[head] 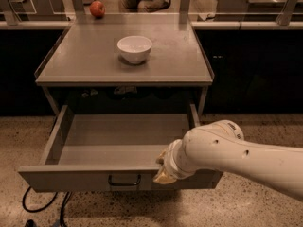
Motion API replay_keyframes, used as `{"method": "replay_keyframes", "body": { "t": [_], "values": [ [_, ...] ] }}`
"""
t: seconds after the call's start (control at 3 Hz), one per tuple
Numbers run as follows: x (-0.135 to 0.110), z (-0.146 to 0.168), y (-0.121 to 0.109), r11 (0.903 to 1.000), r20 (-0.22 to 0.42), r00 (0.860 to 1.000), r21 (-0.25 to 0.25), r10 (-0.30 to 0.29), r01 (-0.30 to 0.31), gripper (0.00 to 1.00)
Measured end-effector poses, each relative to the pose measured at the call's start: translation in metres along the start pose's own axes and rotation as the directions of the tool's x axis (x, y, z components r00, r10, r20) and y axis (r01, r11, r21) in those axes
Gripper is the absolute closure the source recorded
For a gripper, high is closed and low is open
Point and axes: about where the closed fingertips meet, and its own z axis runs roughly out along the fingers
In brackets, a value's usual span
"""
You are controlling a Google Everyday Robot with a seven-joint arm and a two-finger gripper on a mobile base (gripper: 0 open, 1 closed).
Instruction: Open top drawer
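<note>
The top drawer (85,176) is a wide grey metal drawer under the counter. It stands pulled far out, and its inside shows empty. A small black wire handle (124,180) sits at the middle of its front. My white arm reaches in from the right. My gripper (163,171) is at the drawer's front edge, just right of the handle. The wrist hides most of it. No other drawer shows.
A white bowl (134,48) stands on the grey counter top (85,63). A red apple (97,8) lies at the counter's far left edge. Black cables (35,207) lie on the speckled floor below the drawer's left end.
</note>
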Motion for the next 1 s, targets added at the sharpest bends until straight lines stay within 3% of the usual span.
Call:
{"method": "replay_keyframes", "body": {
  "t": [0.33,1.0],
  "values": [
    [-0.0012,-0.0011,-0.0002,1.0000,0.000,1.000,0.000,0.000,0.000,1.00],
    [-0.0012,-0.0011,-0.0002,1.0000,0.000,1.000,0.000,0.000,0.000,0.58]
  ]
}}
